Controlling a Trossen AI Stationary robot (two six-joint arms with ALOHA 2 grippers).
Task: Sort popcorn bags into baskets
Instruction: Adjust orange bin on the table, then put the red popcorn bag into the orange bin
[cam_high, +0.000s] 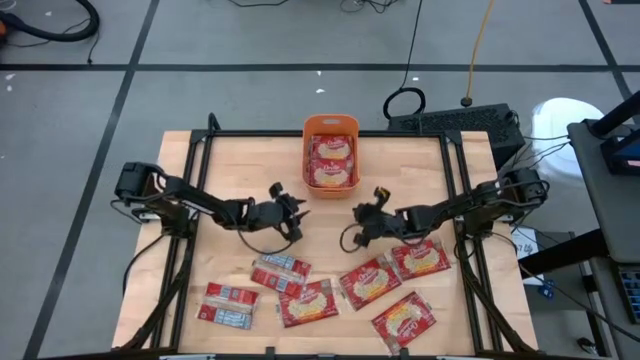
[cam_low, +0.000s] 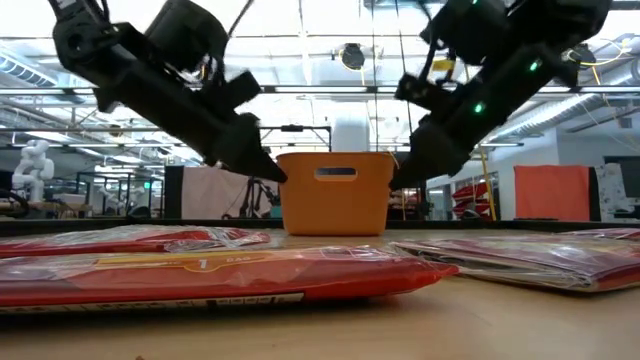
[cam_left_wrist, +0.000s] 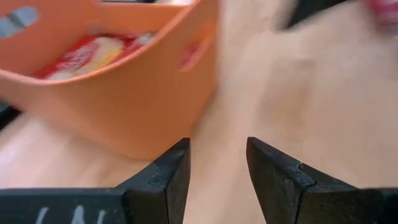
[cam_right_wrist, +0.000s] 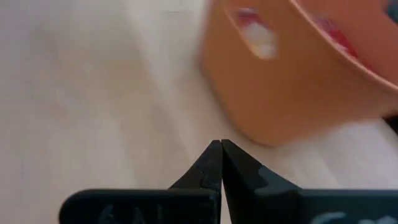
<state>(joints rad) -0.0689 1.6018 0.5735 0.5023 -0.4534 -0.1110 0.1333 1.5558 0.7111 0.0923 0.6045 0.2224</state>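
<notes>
The orange basket (cam_high: 331, 152) stands at the table's far middle with red popcorn bags (cam_high: 331, 160) lying inside, cream labels up. Several more red bags lie flat along the near part of the table, some label up (cam_high: 365, 282), some grey-blue side up (cam_high: 280, 267). My left gripper (cam_high: 292, 208) hovers above the table near the basket's near-left corner, open and empty; in the left wrist view its fingers (cam_left_wrist: 217, 168) point past the basket's wall (cam_left_wrist: 124, 106). My right gripper (cam_high: 370, 208) hovers near the basket's near-right corner, shut and empty; its fingertips (cam_right_wrist: 221, 155) point toward the basket (cam_right_wrist: 298, 81).
In the low view the basket (cam_low: 335, 190) stands behind the near bags (cam_low: 200, 275), and both arms slant down on either side of it. A black cable loop (cam_high: 404, 102) and a dark box (cam_high: 455, 122) sit beyond the far edge. Bare wood lies between the grippers.
</notes>
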